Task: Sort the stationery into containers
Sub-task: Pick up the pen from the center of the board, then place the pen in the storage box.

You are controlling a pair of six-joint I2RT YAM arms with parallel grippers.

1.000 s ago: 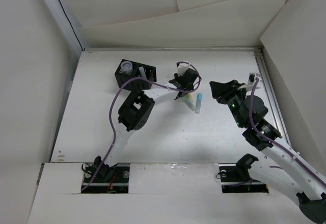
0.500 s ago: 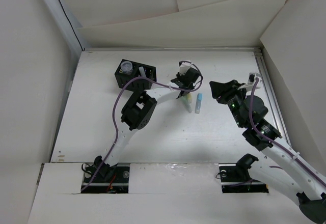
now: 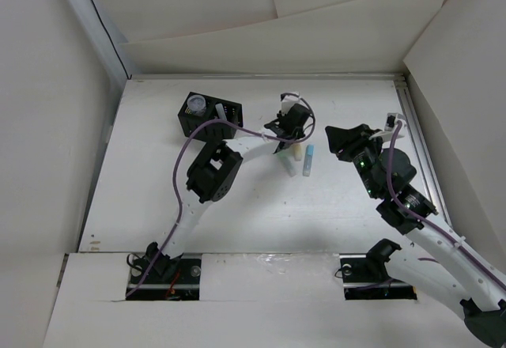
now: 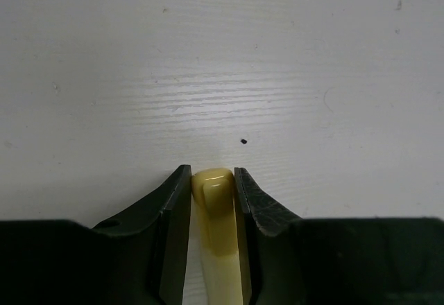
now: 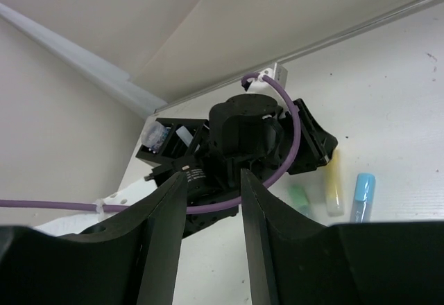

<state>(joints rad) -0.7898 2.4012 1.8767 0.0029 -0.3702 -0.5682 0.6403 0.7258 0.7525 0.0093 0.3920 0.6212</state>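
Bare white tabletop (image 4: 291, 69) spreads ahead of the left gripper (image 4: 211, 180), whose jaws pinch the small yellow stick (image 4: 216, 215) lying between them. The black slotted plastic organizer box (image 3: 212, 113) sits off to its left. The right gripper (image 5: 211, 180) hangs partly open, empty.

Black slotted plastic organizer box (image 3: 212, 114): far left of bench, upright. Small clear round jar with greyish lid (image 3: 194, 106) sits in its left compartment; a pale stick (image 3: 215, 109) stands tilted beside it.
Yellow finger-sized stick (image 4: 214, 211): rounded end pinched between left fingers (image 4: 173, 229).
Pale green stick (image 3: 289, 167) lies just left of it, light blue stick (image 3: 309, 159) just right, both flat on the bench, mid-bench
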